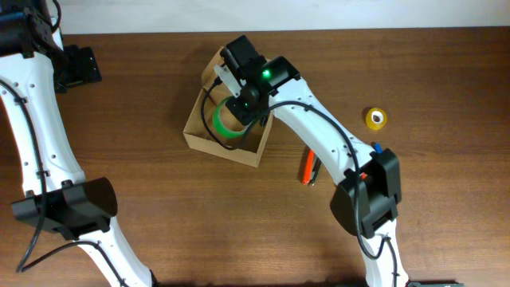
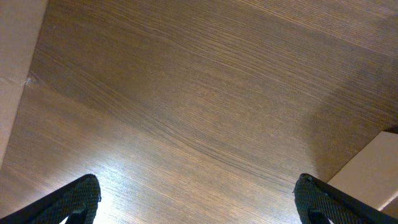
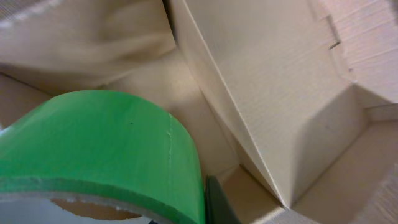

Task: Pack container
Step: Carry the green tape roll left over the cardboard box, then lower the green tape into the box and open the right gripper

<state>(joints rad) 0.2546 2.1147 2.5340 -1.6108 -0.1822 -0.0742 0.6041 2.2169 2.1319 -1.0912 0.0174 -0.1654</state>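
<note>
Reading this as early in the job, first item going in. The right pincer (image 1: 235, 112) is above the box (image 1: 194, 127), pressed together on the wall of the green roll (image 1: 219, 126). The wrist view backs that up: the green band fills the lower left, one finger (image 3: 214, 200) sits tight against its edge, and there are cardboard walls and floor all round. I can't tell whether the roll touches the floor or hangs just above it. The box sits left of centre on the worktop (image 1: 446, 223), a bit skewed, with the lid (image 1: 210, 73) open on the far side and partly hidden under the wrist. I see nothing inside, though the arm covers part of the interior. Outstanding: the yellow roll (image 1: 376, 118) lies well apart to the right, and the pens (image 1: 308, 169), one orange and one dark, lie together just beside the right forearm. Something blue (image 1: 374, 147) peeks out by the elbow, too small to call. The left pincer (image 2: 196, 186) is spread wide over bare wood at the far left, nothing between its fingers. My tally: one item in hand at the box and not let go, at least three loose on the worktop, and the lid to fold and tuck after that. Letting go of the green roll comes first, I'd say.
</note>
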